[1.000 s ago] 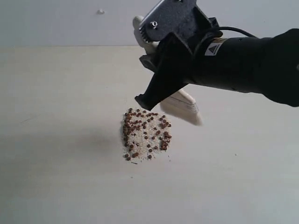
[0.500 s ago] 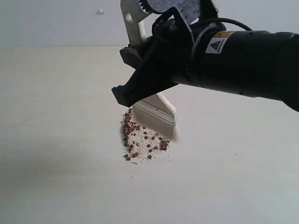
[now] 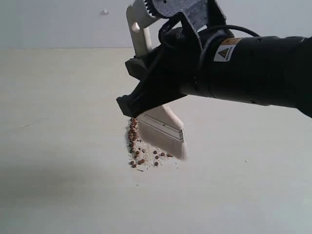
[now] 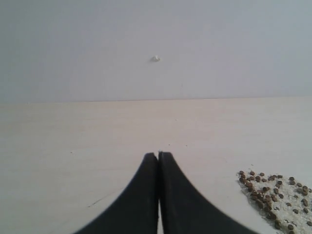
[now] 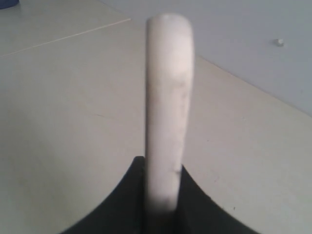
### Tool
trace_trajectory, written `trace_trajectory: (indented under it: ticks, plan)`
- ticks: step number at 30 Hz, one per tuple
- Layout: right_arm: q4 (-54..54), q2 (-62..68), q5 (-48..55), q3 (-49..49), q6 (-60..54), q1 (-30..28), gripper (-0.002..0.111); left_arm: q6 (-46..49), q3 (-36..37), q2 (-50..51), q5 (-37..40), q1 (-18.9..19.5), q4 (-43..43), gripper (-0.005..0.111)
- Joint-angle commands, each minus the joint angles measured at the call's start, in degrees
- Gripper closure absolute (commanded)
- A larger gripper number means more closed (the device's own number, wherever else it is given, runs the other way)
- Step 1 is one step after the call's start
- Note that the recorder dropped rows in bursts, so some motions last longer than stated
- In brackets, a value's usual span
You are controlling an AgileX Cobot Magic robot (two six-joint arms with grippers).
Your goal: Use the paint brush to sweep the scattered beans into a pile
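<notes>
The paint brush [image 3: 163,131] hangs from my right gripper [image 3: 132,104], which is shut on its pale handle [image 5: 165,112]. The handle's end with the hole [image 3: 136,27] sticks up above the gripper. The off-white bristles [image 3: 168,142] are in the air in front of the far right part of the beans [image 3: 139,155], a small patch of reddish-brown beans and whitish crumbs, and hide much of it. In the left wrist view my left gripper [image 4: 158,156] is shut with nothing in it, and the beans [image 4: 273,192] lie off to one side of it. The left gripper does not show in the exterior view.
The pale table [image 3: 58,122] runs back to a grey wall. A lone white speck [image 3: 104,12] sits on that wall, also seen as the speck [image 4: 155,59] from the left wrist. My thick black right arm [image 3: 253,68] spans the upper right of the exterior view.
My right gripper swung the brush from the right of the pile leftward and down. The bristles now hover in front of the beans and cover more of them. The pile looks narrower.
</notes>
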Motion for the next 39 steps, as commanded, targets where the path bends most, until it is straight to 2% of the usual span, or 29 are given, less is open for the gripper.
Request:
trace_trajectory:
  ticks: [1,6,13,16,18,21,23,35,39]
  plan:
    - [0.4,-0.5,2.8,2.5,1.4,0.2,0.108,0.0,0.1,-0.3,-0.2,-0.1,0.2,0.107]
    - [-1.2,-0.7,-1.2,7.3,1.3,1.6,0.108,0.0,0.1,-0.3,-0.2,-0.1,0.2,0.107]
    - [-9.3,-6.9,-12.7,12.4,4.1,12.8,0.108,0.0,0.1,-0.3,-0.2,-0.1,0.2,0.107]
    - [-11.8,-10.0,-22.3,15.5,11.3,17.1,0.108,0.0,0.1,-0.3,-0.2,-0.1,0.2,0.107]
    - [-17.9,-11.5,-28.6,17.8,18.3,19.1,0.108,0.0,0.1,-0.3,-0.2,-0.1,0.2,0.107]
    - [-29.0,-11.8,-38.2,21.9,30.5,20.2,0.108,0.0,0.1,-0.3,-0.2,-0.1,0.2,0.107]
    - [-32.7,-11.5,-41.6,23.8,35.7,20.2,0.108,0.0,0.1,-0.3,-0.2,-0.1,0.2,0.107]
    - [-21.6,-6.7,-39.8,26.0,37.8,20.2,0.108,0.0,0.1,-0.3,-0.2,-0.1,0.2,0.107]
    - [-12.4,-3.8,-39.8,26.0,30.9,20.2,0.108,0.0,0.1,-0.3,-0.2,-0.1,0.2,0.107]
